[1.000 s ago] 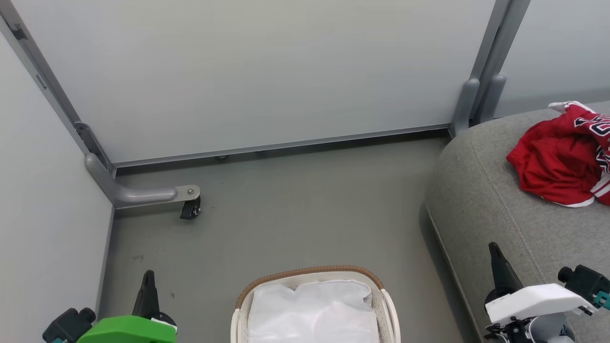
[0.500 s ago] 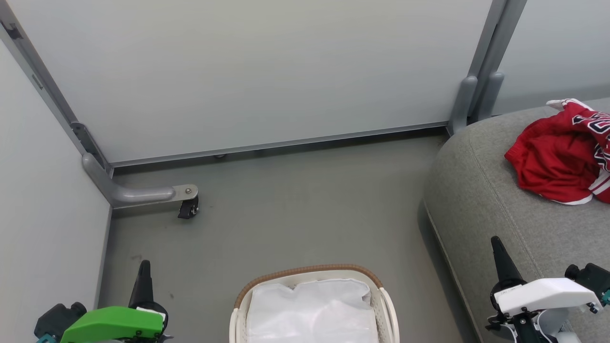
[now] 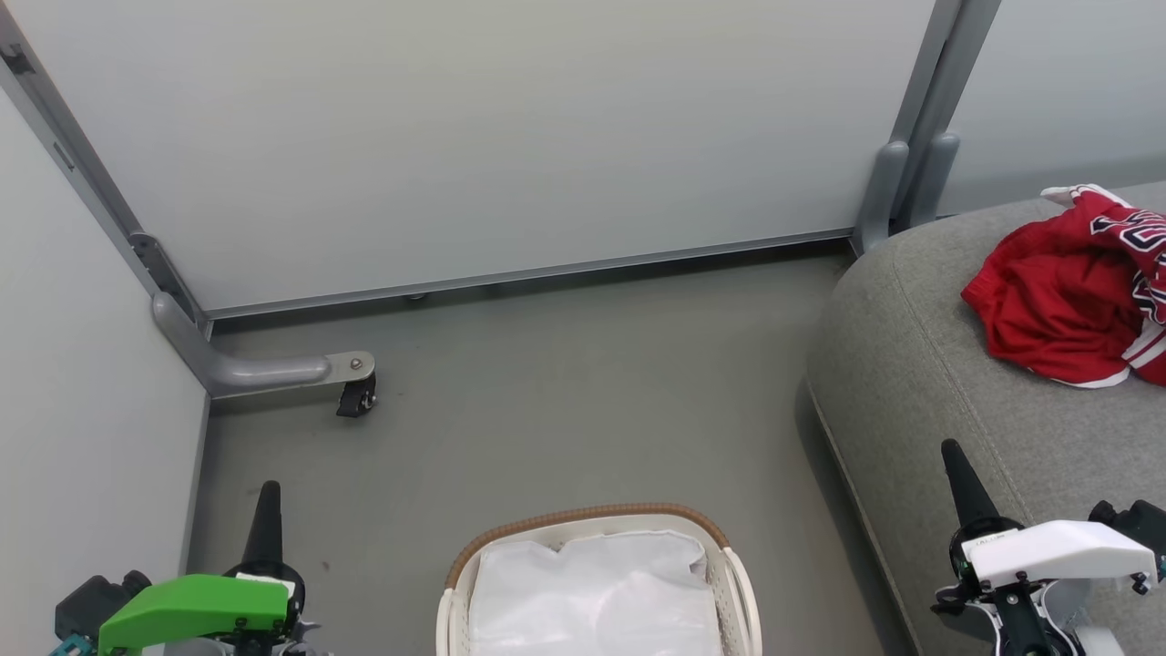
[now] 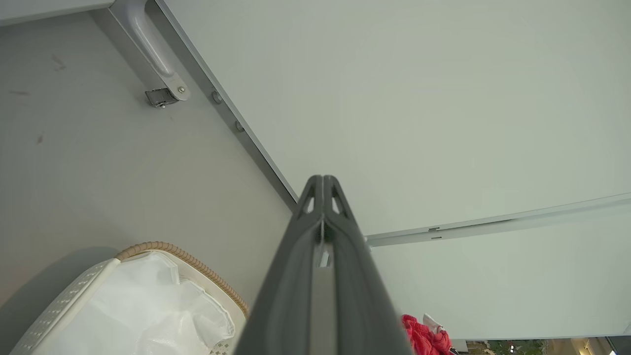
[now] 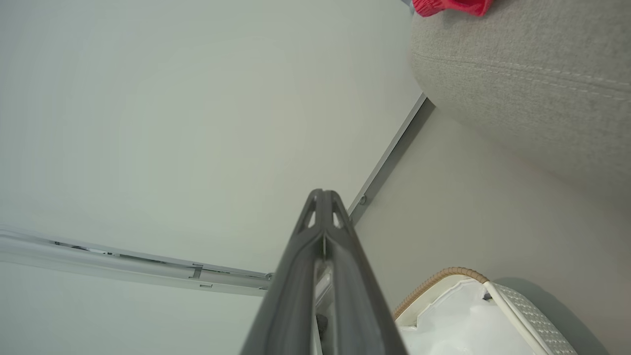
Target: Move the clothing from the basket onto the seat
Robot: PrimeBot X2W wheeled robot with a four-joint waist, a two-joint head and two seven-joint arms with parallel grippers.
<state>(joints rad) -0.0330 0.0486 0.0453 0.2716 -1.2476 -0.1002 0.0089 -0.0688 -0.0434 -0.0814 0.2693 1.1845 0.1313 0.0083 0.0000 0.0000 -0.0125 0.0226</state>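
The red clothing (image 3: 1075,292) lies bunched on the grey seat (image 3: 920,364) at the right; a strip of it shows in the left wrist view (image 4: 425,337) and the right wrist view (image 5: 451,6). The white basket (image 3: 583,528) with its tan rim stands on the floor at bottom centre, holding just its white liner (image 3: 597,592). My left gripper (image 3: 267,497) is shut and empty, low left of the basket. My right gripper (image 3: 955,456) is shut and empty over the seat's front edge. Both wrist views show fingers pressed together (image 4: 323,185) (image 5: 323,197).
Pale partition walls (image 3: 455,137) close off the back and left. A grey bracket with a black caster (image 3: 355,399) juts onto the floor at the left. Bare grey floor (image 3: 592,392) lies between basket, walls and seat.
The head view has shifted slightly. Both grippers have risen a little in the view, still shut. The clothing and basket lie as before.
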